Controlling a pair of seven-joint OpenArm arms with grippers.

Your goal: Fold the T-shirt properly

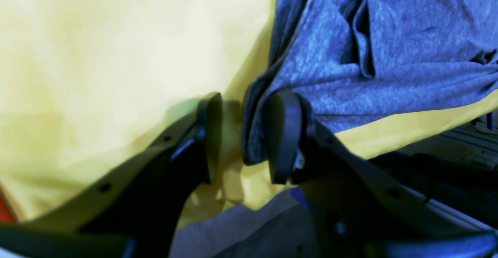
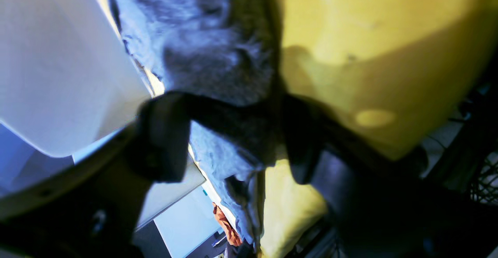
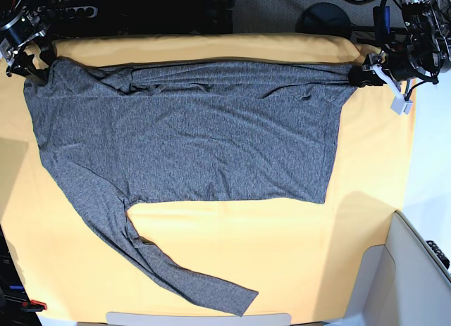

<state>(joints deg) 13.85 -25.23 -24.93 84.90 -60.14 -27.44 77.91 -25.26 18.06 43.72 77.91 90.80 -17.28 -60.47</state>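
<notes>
The dark grey T-shirt (image 3: pixel 211 129) lies spread flat across the yellow table cloth (image 3: pixel 282 255), with one long sleeve (image 3: pixel 176 277) trailing toward the near edge. My left gripper (image 3: pixel 361 74) is at the shirt's far right corner. In the left wrist view the left gripper (image 1: pixel 247 137) stands open, and a folded edge of the T-shirt (image 1: pixel 350 55) lies between the fingers against the right pad (image 1: pixel 284 133). My right gripper (image 3: pixel 32 58) is at the shirt's far left corner. In the right wrist view the right gripper (image 2: pixel 231 137) has its jaws wide apart, with T-shirt fabric (image 2: pixel 210 55) draped loosely in the gap.
A white box-like corner (image 3: pixel 416 270) stands at the near right of the table. A small white part (image 3: pixel 402 104) hangs off the left arm. Dark equipment and cables line the far edge (image 3: pixel 141 9). A white panel (image 2: pixel 58 55) fills the left of the right wrist view.
</notes>
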